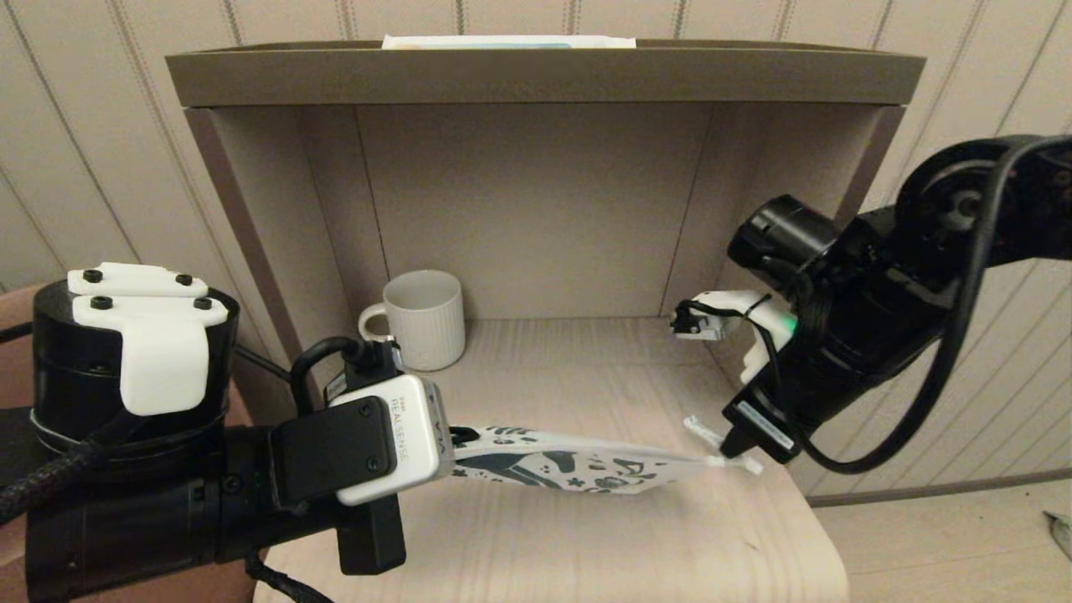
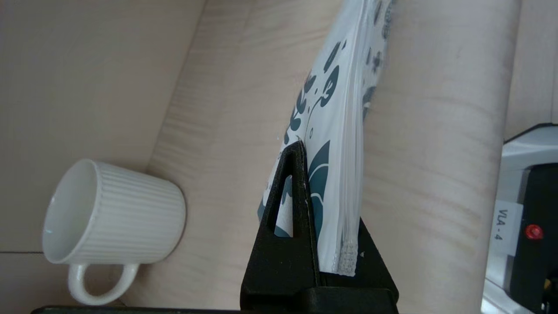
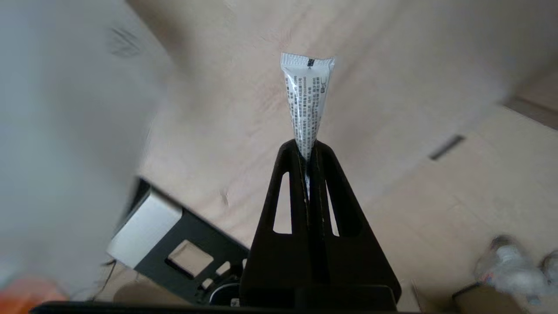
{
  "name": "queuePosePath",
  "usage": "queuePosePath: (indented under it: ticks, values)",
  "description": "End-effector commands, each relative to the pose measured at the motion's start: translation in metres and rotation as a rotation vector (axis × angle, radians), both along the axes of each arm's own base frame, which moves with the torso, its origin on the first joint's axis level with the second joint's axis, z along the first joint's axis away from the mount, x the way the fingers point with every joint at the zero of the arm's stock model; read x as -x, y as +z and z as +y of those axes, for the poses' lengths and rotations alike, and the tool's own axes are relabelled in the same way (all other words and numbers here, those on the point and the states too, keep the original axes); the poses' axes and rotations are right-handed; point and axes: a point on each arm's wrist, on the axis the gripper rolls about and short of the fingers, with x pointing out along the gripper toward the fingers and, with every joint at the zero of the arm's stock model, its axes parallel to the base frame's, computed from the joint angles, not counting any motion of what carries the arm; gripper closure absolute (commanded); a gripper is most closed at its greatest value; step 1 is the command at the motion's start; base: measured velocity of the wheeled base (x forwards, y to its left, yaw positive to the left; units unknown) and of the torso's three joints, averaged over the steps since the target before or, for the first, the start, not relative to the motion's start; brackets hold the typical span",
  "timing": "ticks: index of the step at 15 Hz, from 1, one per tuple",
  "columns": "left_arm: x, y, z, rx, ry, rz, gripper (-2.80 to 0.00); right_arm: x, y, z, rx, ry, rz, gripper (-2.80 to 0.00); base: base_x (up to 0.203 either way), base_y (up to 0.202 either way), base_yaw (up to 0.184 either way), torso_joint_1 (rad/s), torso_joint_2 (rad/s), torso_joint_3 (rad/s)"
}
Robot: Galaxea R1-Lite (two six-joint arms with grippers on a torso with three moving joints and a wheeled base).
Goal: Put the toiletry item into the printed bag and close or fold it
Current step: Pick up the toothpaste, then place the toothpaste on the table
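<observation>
The printed bag (image 1: 578, 467), white with dark teal prints, hangs edge-up above the shelf floor. My left gripper (image 1: 459, 442) is shut on its left end. In the left wrist view the bag (image 2: 338, 131) is pinched between the black fingers (image 2: 301, 183) of the left gripper (image 2: 330, 187), zip edge showing. My right gripper (image 1: 739, 445) sits at the bag's right tip, shut on the toiletry item (image 1: 702, 434). In the right wrist view this small white tube (image 3: 307, 96) sticks out of the right gripper (image 3: 308, 149), crimped end outward. Whether the tube touches the bag, I cannot tell.
A ribbed white mug (image 1: 423, 318) stands at the back left of the shelf floor (image 1: 586, 368), also seen as the mug (image 2: 113, 213) from the left wrist. The cabinet's side walls (image 1: 251, 226) and top board (image 1: 544, 75) enclose the space. A flat white item (image 1: 507, 41) lies on top.
</observation>
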Motion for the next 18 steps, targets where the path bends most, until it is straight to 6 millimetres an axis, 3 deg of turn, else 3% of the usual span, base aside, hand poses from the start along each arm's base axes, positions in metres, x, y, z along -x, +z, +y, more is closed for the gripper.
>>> queuePosePath:
  ticks: [1, 4, 6, 11, 15, 18]
  values:
    - [-0.002, -0.004, -0.002, -0.013, -0.003, 0.008, 0.00, 0.019, 0.026, -0.009, -0.039, 0.003, -0.083, 0.00, 0.000, 0.000, 0.000, 0.000, 0.00, 0.000]
    - [-0.005, -0.010, -0.006, -0.031, -0.003, 0.023, 0.00, 0.044, 0.056, -0.019, -0.084, 0.023, -0.196, 0.00, 0.000, 0.000, 0.000, 0.000, 0.00, 0.000]
    - [-0.006, -0.011, -0.007, -0.034, -0.005, 0.025, 0.00, 0.062, 0.068, -0.009, -0.113, 0.104, -0.241, 0.00, 0.000, 0.000, 0.000, 0.000, 0.00, 0.000]
    - [-0.006, -0.011, -0.006, -0.036, -0.005, 0.027, 0.00, 0.092, 0.064, 0.032, -0.135, 0.314, -0.205, 0.00, 0.000, 0.000, 0.000, 0.000, 0.00, 0.000]
    - [-0.004, -0.010, -0.005, -0.029, -0.016, 0.026, 0.00, 0.093, 0.050, 0.040, -0.140, 0.349, -0.195, 0.00, 0.000, 0.000, 0.000, 0.000, 0.00, 0.000]
    - [0.003, -0.011, 0.001, -0.022, -0.028, 0.025, 0.00, 0.100, 0.047, 0.035, -0.147, 0.363, -0.178, 0.00, 0.000, 0.000, 0.000, 0.000, 0.00, 0.000]
